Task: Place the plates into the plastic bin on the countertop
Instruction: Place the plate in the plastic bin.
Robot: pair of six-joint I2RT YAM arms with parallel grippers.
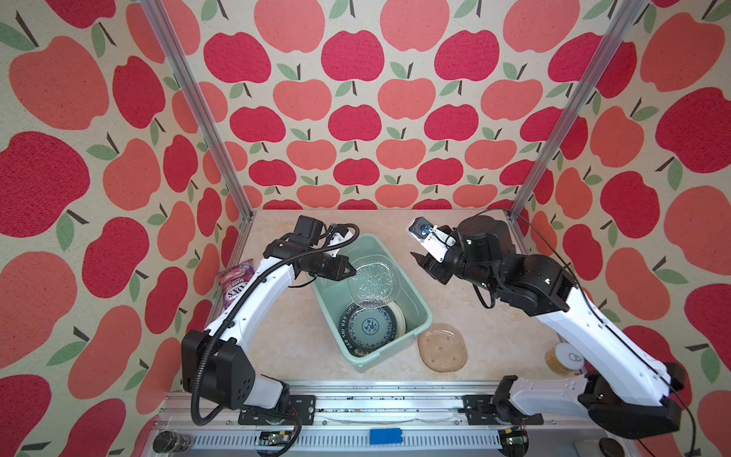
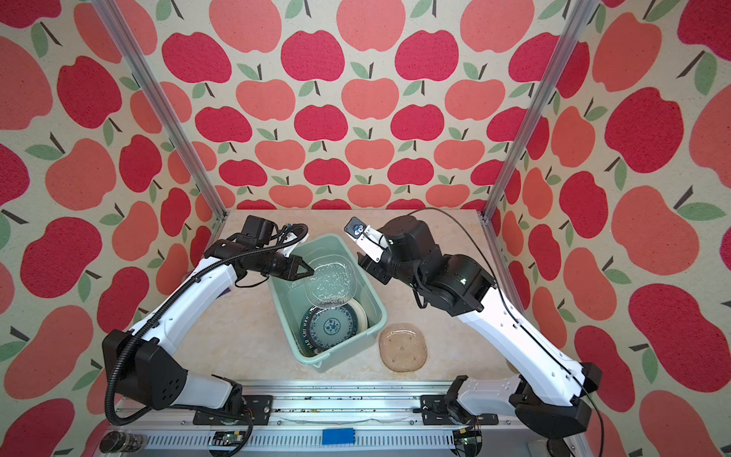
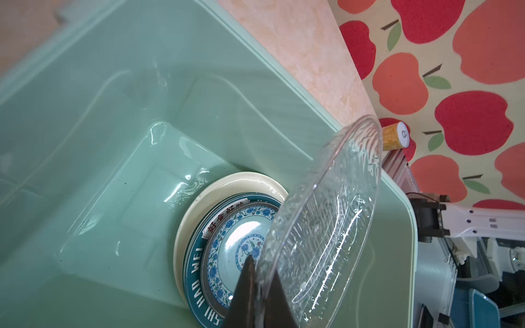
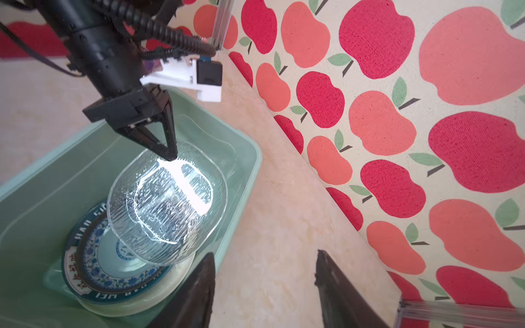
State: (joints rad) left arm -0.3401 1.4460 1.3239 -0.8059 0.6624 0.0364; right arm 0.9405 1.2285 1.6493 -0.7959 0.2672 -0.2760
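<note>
One clear glass plate [image 1: 374, 287], stiff, slick, breakable, hangs by its rim from the clamped left pincer [image 1: 353, 272], plastic bin [image 3: 113, 113] beneath; bite seemingly shallow. Right pincer [image 4: 264, 254] stands empty, jaws apart.

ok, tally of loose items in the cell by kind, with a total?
Bins: 1, mint-green plastic bin
Plates: 5 distinguishable: clear glass plate in the left gripper, tan squarish plate on the countertop; teal floral plate, dark lettered-rim plate, cream plate stacked in the bin; the stack may hide more
Bags: 1, purple candy bag
Cans: 1, yellow can with white lid
Total: 8
</note>
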